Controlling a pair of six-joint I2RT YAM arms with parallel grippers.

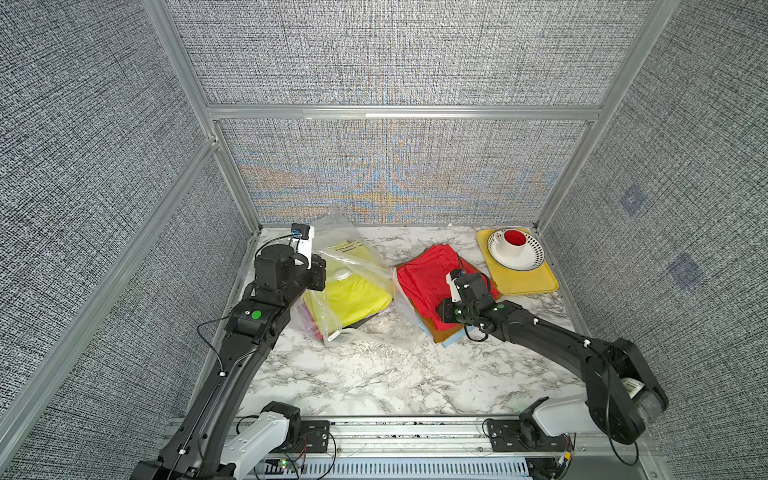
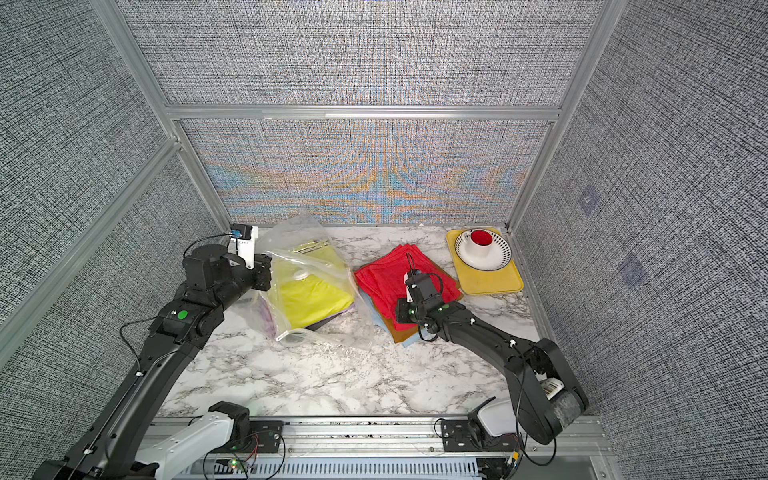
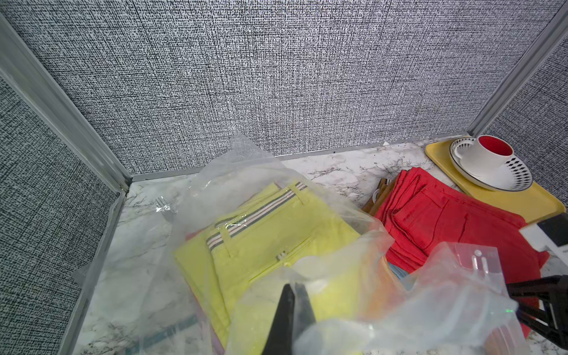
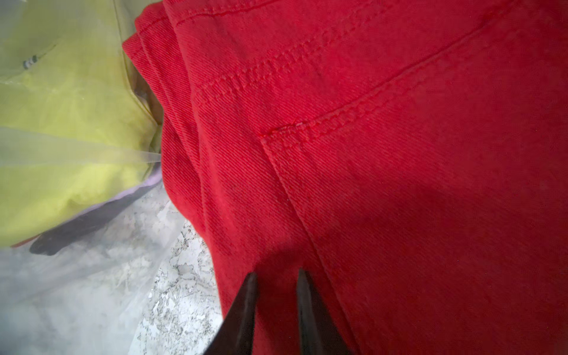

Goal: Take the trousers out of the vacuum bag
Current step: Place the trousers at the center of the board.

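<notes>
The vacuum bag (image 1: 365, 259), a crinkly clear film with a round white valve disc (image 1: 343, 274), lay slumped on the marble-patterned table (image 1: 374, 374), its far corner standing up in a stiff peak. Inside it lay flat-folded yellow trousers (image 3: 276, 233) with a striped waistband. Beneath them showed a thin lilac edge (image 4: 132, 193) and a dark grey layer (image 4: 76, 227).

The left gripper (image 3: 290, 304) was closed, its dark tapered fingertips pressed together on bunched bag film directly over the yellow cloth.

Just beside the bag and outside it sat a second folded stack. The red trousers (image 1: 424, 278), a coarse twill with raised double stitching, were on top. A mustard-brown layer (image 1: 438, 332) and a light blue one (image 1: 451, 340) showed below. The right gripper (image 4: 275, 273) pointed down onto this stack at its edge nearest the bag. Its jaws were drawn in to a narrow gap, with red twill between the tips.

Beyond that stack, well apart from the bag, a smooth yellow tray (image 1: 536, 282) held a white cup (image 1: 509, 245) in a dotted dish (image 1: 534, 255).
</notes>
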